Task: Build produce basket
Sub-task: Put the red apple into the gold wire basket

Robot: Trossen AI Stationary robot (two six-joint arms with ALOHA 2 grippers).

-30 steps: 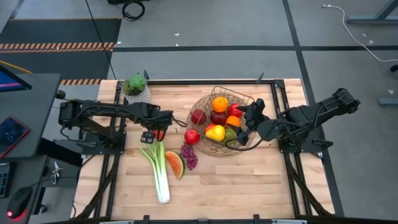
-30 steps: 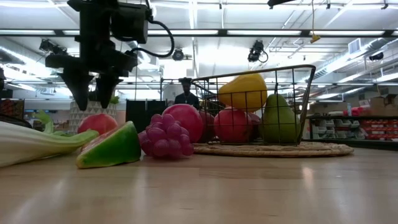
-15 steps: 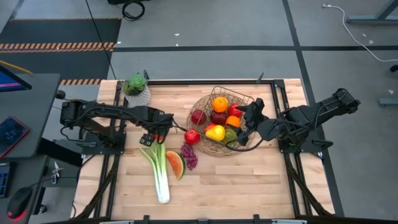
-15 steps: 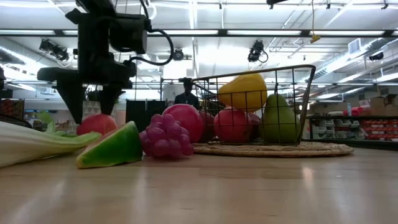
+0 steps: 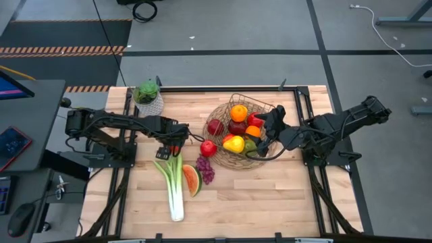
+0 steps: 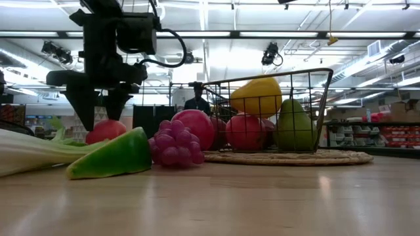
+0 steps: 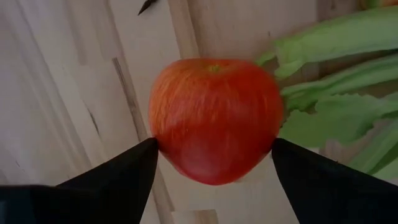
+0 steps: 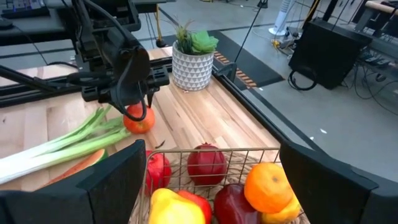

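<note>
Red apple (image 7: 214,118) seemingly touches left tool's (image 7: 214,163) spread fingertips, underside hidden.

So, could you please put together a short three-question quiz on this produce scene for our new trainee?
1. True or false: the left gripper has its fingers standing to either side of a red apple on the table.
2. Which of these lies outside the basket? A) the orange B) the leek C) the green pear
3. Fill in: the right gripper hovers over the ____, fingers open and holding nothing.

Key: 1 true; 2 B; 3 basket.
</note>
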